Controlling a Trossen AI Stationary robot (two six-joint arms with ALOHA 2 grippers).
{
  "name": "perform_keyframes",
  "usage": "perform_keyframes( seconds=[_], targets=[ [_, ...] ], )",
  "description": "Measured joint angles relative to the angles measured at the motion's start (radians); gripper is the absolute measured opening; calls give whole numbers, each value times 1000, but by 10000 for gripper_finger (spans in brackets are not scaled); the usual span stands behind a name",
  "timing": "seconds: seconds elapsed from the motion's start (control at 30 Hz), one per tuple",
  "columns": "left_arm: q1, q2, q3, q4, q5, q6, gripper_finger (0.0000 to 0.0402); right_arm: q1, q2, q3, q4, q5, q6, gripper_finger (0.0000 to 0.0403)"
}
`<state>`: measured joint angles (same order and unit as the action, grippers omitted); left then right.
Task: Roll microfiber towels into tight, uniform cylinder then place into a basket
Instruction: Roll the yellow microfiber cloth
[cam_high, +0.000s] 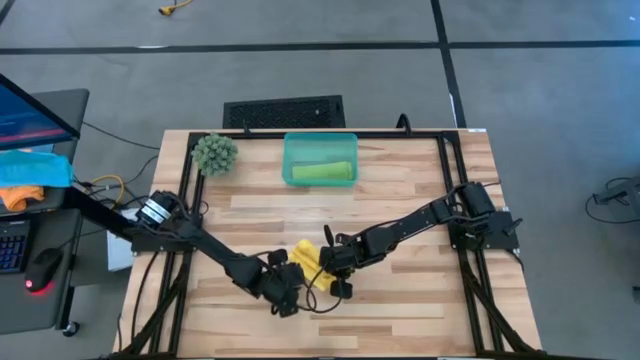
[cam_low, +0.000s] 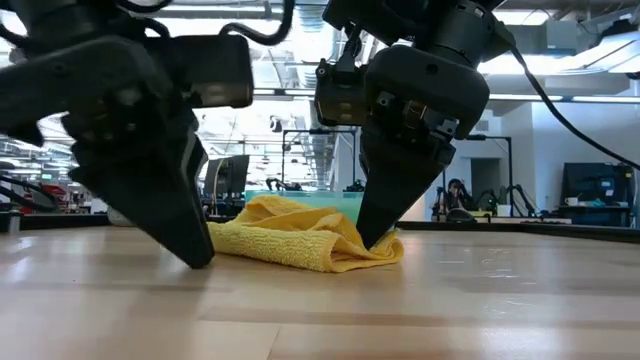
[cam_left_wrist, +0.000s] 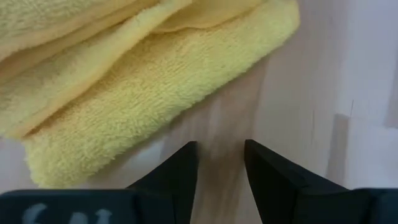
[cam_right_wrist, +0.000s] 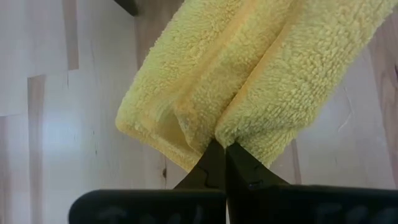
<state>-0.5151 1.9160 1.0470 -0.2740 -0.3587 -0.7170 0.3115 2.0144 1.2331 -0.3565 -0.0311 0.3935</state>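
Rolling is the step in hand, and the yellow towel (cam_high: 312, 266) is only a loose, lumpy fold on the bench (cam_high: 400, 200) near its front edge, between the two arms; the right gripper (cam_right_wrist: 219, 149) has its fingers closed together with their tips pressed into a crease of the towel's end, so it seems to pin more than to hold; the left gripper (cam_left_wrist: 221, 163) stands just beside the other end, fingers a narrow way apart and empty, tips down on the wood. To do this well, I judge that the left should take hold of the free edge squarely, then both ends should turn together — an uneven pull would give a cone, not a cylinder; the layers want tension throughout. The green towel (cam_high: 322, 172) already lies rolled in the basket (cam_high: 319, 139) at the far side.
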Motion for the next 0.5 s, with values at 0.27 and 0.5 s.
perform_keyframes(
  seconds=[0.27,0.5],
  targets=[
    [23,13,-1,58,-106,16,127,1,0,0,0,2,0,6],
    [56,19,-5,72,-243,27,127,0,0,0,0,1,0,6]
  ],
)
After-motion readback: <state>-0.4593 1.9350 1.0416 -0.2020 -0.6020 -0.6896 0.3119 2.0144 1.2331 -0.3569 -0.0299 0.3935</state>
